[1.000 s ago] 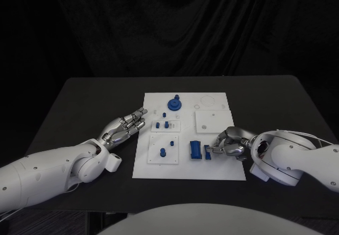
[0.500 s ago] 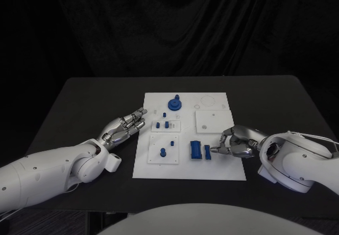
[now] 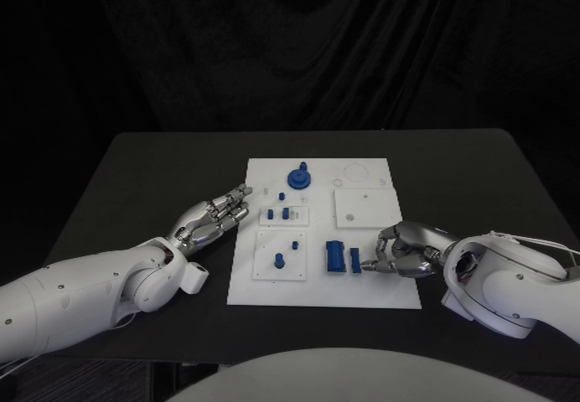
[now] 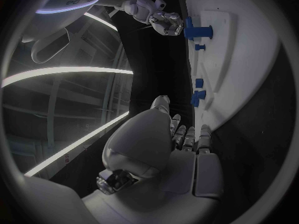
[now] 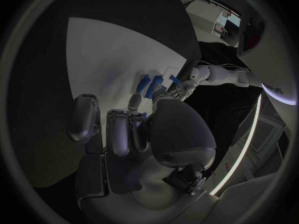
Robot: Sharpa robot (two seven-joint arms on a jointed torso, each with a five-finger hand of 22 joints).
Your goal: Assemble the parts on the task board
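The right hand (image 3: 402,254), fingers curled and maybe touching but not clearly holding the thin blue part (image 3: 355,260) on the task board (image 3: 324,293), should pinch it gently, while the left hand (image 3: 215,216) rests loose beside the board.

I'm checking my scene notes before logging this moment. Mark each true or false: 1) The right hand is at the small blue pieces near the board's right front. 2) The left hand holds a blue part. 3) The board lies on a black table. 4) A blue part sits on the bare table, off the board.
1) True: the right hand is beside the blue pieces.
2) False: the left hand rests at the board's left edge, holding nothing.
3) True: the table is black.
4) False: every blue part seen lies on the board.
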